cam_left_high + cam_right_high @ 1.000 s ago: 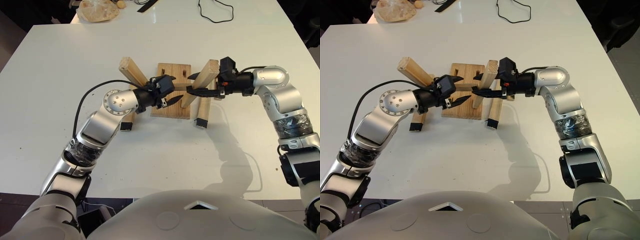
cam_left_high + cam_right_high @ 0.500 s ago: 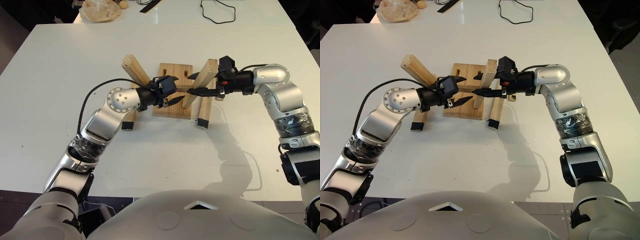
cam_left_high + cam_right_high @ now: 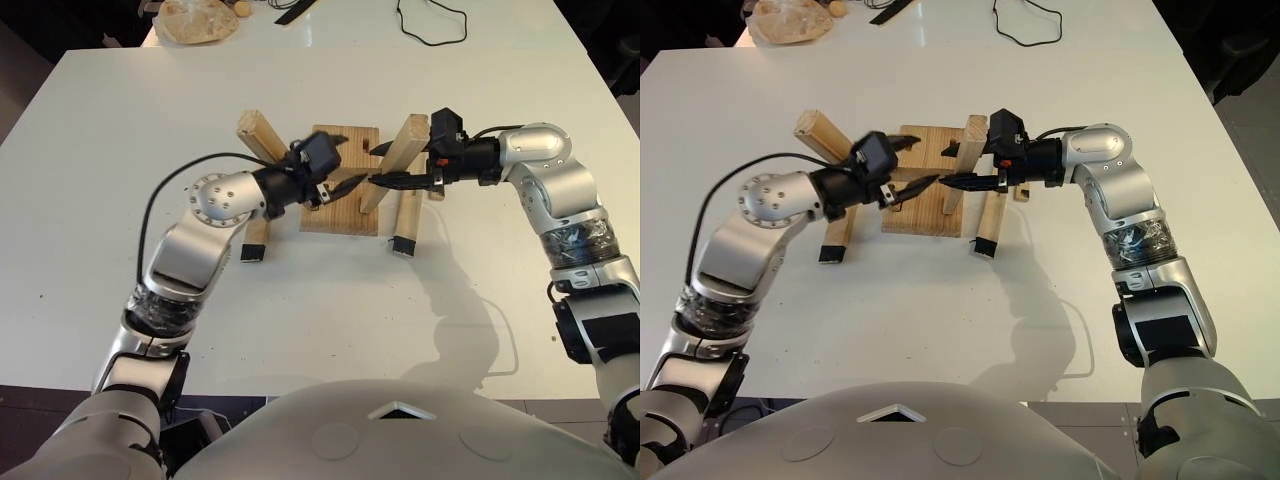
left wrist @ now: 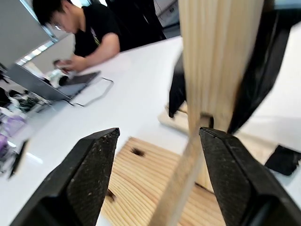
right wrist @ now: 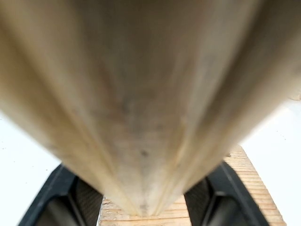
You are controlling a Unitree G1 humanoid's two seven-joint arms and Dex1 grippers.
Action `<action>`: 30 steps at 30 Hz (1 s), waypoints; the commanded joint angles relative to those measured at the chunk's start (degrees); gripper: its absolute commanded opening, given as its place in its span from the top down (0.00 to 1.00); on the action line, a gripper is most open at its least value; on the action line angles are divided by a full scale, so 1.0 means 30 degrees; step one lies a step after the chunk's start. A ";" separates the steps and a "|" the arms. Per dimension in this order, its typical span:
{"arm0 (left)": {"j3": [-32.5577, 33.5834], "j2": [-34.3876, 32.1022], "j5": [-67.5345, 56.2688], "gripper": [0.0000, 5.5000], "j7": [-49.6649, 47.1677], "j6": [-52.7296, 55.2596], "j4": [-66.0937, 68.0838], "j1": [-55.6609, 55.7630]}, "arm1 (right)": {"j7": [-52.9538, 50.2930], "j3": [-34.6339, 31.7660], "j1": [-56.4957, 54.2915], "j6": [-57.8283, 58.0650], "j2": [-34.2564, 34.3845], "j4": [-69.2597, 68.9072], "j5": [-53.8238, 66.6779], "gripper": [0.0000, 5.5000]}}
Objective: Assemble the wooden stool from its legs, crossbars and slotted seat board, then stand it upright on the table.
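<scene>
I have the right gripper [image 3: 376, 166] pinching the pale wooden right leg [image 3: 405, 150], holding it tilted over the flat slotted wooden seat board [image 3: 345, 215]. I judge that this steadies the leg seated in its slot. The left gripper [image 4: 159, 136] hangs spread either side of the thin wooden crossbar [image 4: 176, 188], touching nothing. The second pale wooden leg [image 3: 262, 140] leans at the board's left edge, crowding my left arm. A black cable [image 3: 430, 25] and a crumpled bag [image 3: 200, 18] lie well apart.
</scene>
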State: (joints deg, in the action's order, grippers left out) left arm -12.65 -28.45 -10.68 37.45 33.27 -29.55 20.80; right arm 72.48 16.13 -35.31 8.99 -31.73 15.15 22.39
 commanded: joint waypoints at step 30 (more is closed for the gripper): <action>0.6867 0.6427 -0.2220 0.46 -1.0979 -0.0241 -0.2133 -0.8264 | -0.4716 -0.8854 0.7948 0.4648 -0.3687 -0.8040 0.1828 0.41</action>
State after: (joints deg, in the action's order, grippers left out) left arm 11.53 -10.38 -20.60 7.16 34.02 -32.47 -2.04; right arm 64.99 -7.24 -15.50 21.01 -42.73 -6.03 29.87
